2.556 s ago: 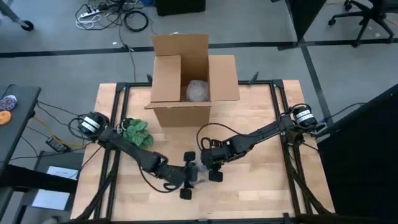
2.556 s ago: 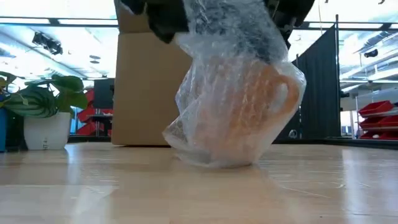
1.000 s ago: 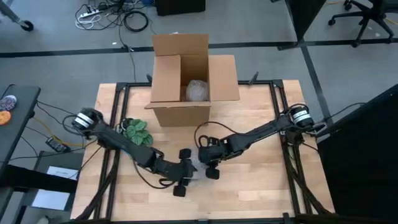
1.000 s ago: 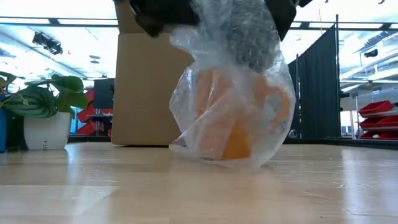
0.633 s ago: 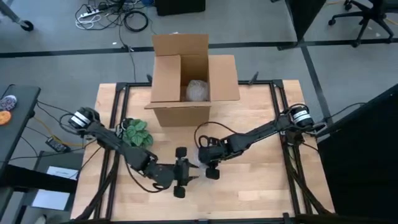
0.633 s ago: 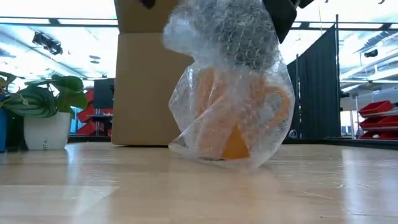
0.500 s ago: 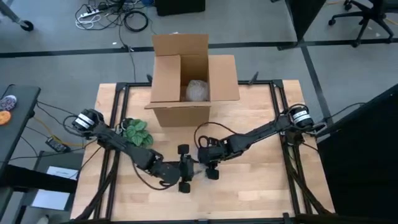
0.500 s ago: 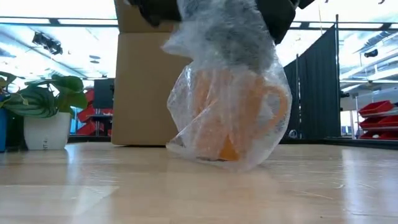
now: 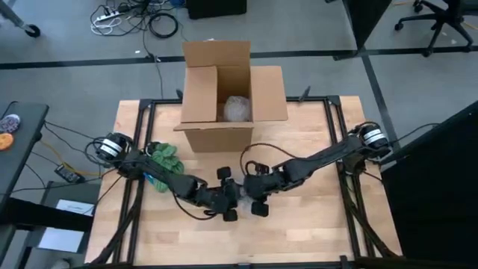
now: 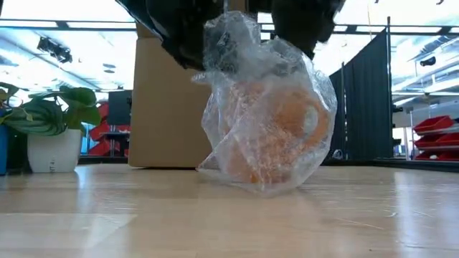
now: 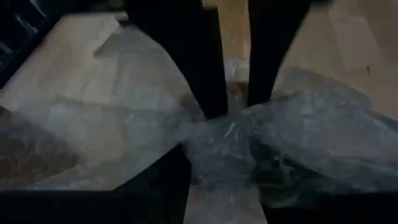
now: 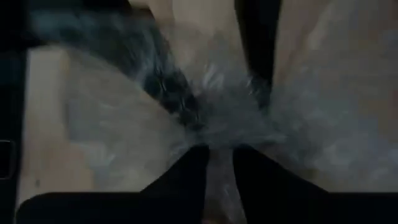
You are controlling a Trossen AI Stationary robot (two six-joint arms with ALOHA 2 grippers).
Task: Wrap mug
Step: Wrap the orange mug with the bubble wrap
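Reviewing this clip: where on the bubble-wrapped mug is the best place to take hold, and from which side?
Probably the gathered neck of bubble wrap above the orange mug, from above. The loose film bunches there into a narrow twist that fingers can close on, while the body below is wide and rounded. Both the left gripper and right gripper meet there.

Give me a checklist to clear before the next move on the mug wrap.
1. Bubble wrap covers the orange mug: ok.
2. Wrapped mug rests on the table: ok.
3. Left pincer shut on the bubble wrap: ok.
4. Right pincer shut on the bubble wrap: ok.
5. Cardboard box open, one wrapped bundle inside: ok.
6. Wrap closed underneath the mug: cannot tell.
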